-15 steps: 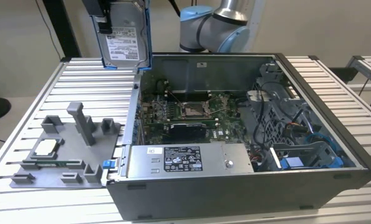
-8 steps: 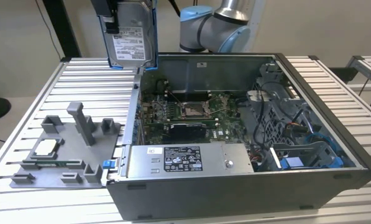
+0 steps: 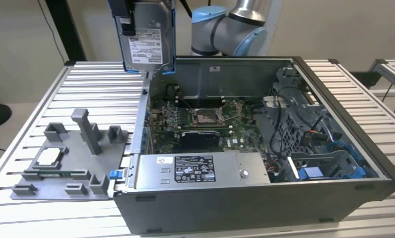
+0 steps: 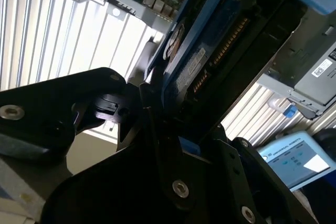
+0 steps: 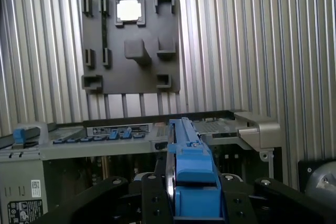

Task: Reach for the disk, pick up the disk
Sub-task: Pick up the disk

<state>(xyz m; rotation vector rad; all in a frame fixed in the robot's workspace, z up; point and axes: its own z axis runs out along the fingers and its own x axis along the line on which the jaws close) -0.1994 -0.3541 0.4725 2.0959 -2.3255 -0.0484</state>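
Observation:
The disk (image 3: 146,39), silver-grey with a white label and a blue frame, hangs upright in the air above the far left corner of the open computer case (image 3: 376,163). My gripper (image 3: 146,9) is shut on its upper end at the top of the exterior view. In the first wrist view the disk (image 5: 190,156) is seen edge-on, its blue frame clamped between my black fingers (image 5: 152,195). In the second wrist view the disk (image 4: 202,59) runs away from the gripper (image 4: 165,124), showing its underside and connector.
Inside the case are a motherboard (image 3: 201,116), a grey box with a white sticker (image 3: 197,171) and blue drive bays (image 3: 330,168). A grey fixture plate (image 3: 65,158) with a white-topped chip (image 3: 48,156) lies on the slatted table (image 3: 98,84). Joints of the arm show behind the case.

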